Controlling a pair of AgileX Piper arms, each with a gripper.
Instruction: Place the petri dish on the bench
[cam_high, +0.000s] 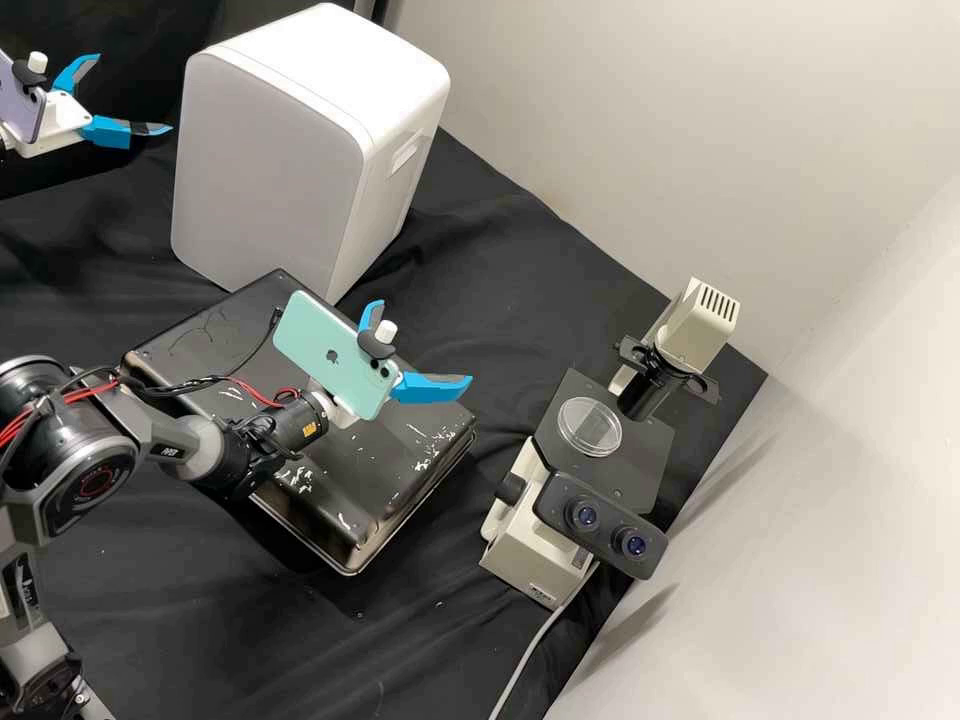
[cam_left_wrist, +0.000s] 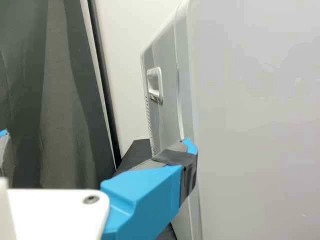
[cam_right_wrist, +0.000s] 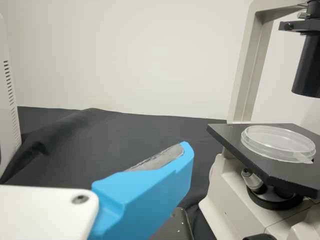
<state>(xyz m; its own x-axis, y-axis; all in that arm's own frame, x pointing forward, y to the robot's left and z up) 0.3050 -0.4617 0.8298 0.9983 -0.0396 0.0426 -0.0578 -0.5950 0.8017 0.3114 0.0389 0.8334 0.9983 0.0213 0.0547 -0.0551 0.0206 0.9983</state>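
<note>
**Petri dish (cam_high: 590, 425) on the microscope stage, right arm the nearer one**

Petri dish, clear and round, lies flat on the black stage (cam_high: 638, 458) of the microscope (cam_high: 545, 560), raised above the desk (cam_high: 500, 260) and not on it. Being round, it has no long axis to line up with, so any approach across its rim looks as good as another. From the right wrist view the dish (cam_right_wrist: 277, 142) sits ahead of that arm's blue finger (cam_right_wrist: 150, 192) and off to one side, near it but clearly apart, with open black cloth between.

From where I stand, the right arm (cam_high: 190, 445) hangs over a dark scuffed tray (cam_high: 390, 500) in the middle of the desk, pointing toward the microscope. Its jaws are spread wide, the two blue fingers (cam_high: 435, 385) well apart, and they hold nothing and touch nothing. The left arm's jaws are far off at the back corner, beside the tall white box (cam_high: 300, 140). They are also wide and hold nothing, with one finger (cam_left_wrist: 150, 195) close by the box's side (cam_left_wrist: 250, 125).

I'd judge the right arm should take this one. The black lens tube (cam_high: 645, 390) hangs just behind the dish, so coming in from the open front side of the stage seems the safer line.
</note>
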